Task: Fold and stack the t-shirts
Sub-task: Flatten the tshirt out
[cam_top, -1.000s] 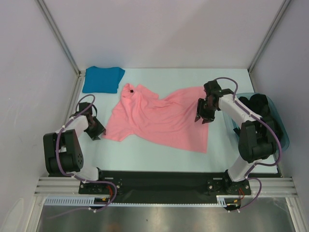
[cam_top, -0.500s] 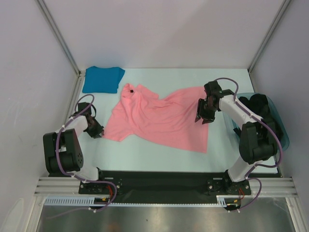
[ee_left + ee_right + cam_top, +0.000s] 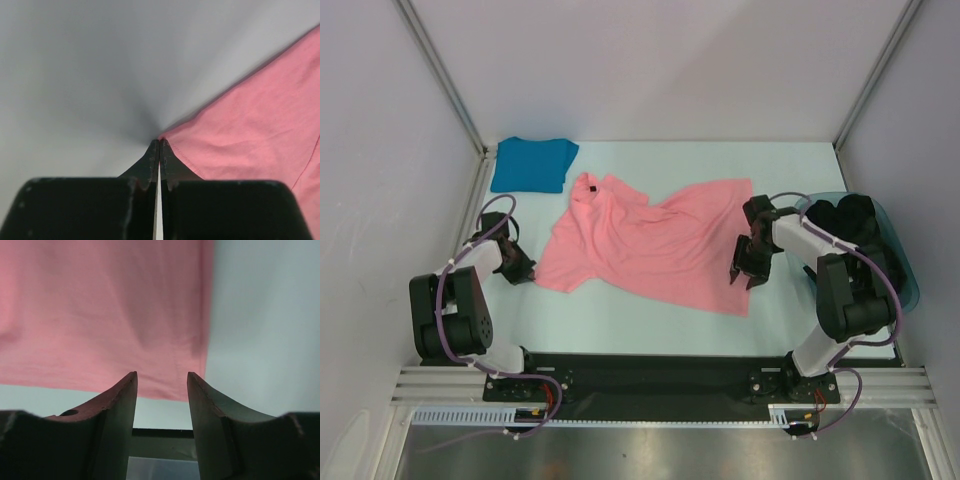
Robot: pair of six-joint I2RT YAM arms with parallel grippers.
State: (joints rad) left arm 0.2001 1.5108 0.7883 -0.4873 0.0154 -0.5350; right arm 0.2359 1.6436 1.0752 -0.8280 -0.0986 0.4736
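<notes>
At the counter (image 3: 650, 318) centre: pink shirt (image 3: 650, 245) lies spread but rumpled, not yet folded. Blue shirt (image 3: 532, 165) sits folded in the far-left corner, so 1 of 2 looks done and the stack base is there.

Step in hand, my read: getting 2 grips on the pink shirt to straighten it or start fold 1.
- Left fingers (image 3: 523, 270): clenched at the shirt's left end, toward the counter's left edge, tips right on the sleeve (image 3: 555, 275) corner. Wrist view shows the fabric corner meeting the tips. Looks like a thin pinch on it, minimal bite.
- Right fingers (image 3: 748, 270): released, standing apart over the hem (image 3: 748, 200) close to its near corner, toward the counter's right edge. Nothing held. Wrist view puts the hem edge just past the tips.

Orientation: collar (image 3: 592, 187) points at the far-left corner, hem faces the right edge. Long axis runs left-right across the counter, skewed so the collar end sits farther back than the hem's near corner. Other sleeve is lost in the folds mid-shirt, can't tell how it lies.

Next move needs: right fingers down on the hem corner, closing on both plies, not just the top 1. Then both arms pull apart together to take out the wrinkles. Risk: the left pinch is shallow and could slip once tension comes on.
</notes>
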